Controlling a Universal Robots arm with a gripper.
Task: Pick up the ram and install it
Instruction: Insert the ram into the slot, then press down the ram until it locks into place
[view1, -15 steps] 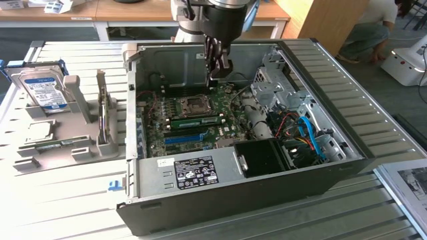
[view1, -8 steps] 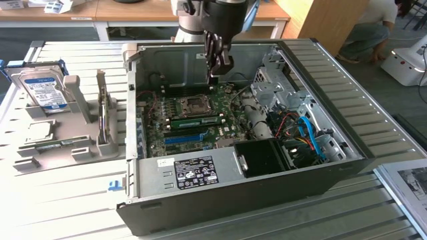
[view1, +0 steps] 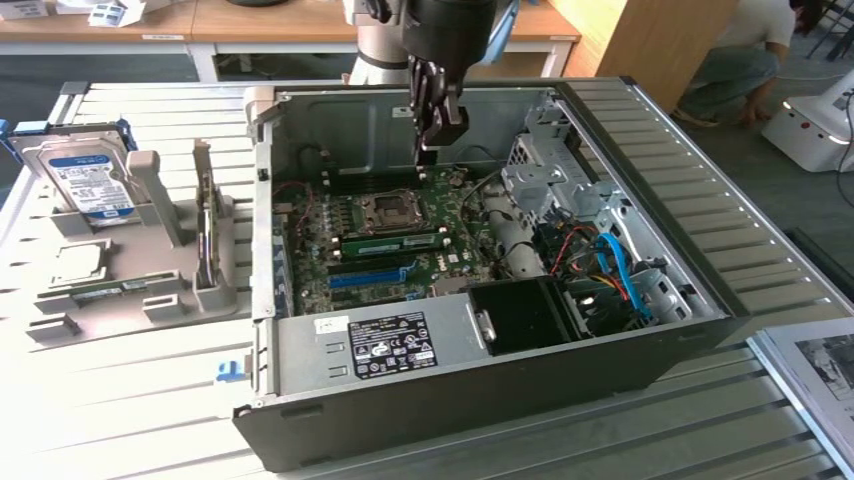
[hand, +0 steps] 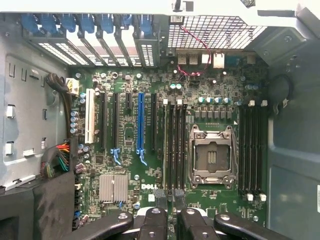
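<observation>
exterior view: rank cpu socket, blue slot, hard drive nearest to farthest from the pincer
1. cpu socket, on the board by the pincer
2. blue slot, farther along the board
3. hard drive, outside the case, exterior view's left

Mobo (hand: 95, 165) was green, w/ a blue slot (hand: 140, 120) and a white slot (hand: 90, 122). Ram (view1: 394, 241) was green w/ dark chips. Hard drive (view1: 83, 180) was silver, label blue-white. Case (view1: 534, 390) was black outside, grey inside. Desk (view1: 134, 420) was white, ribbed. Some cables (view1: 617, 270) were blue. Claw (hand: 168, 199) was black.
</observation>
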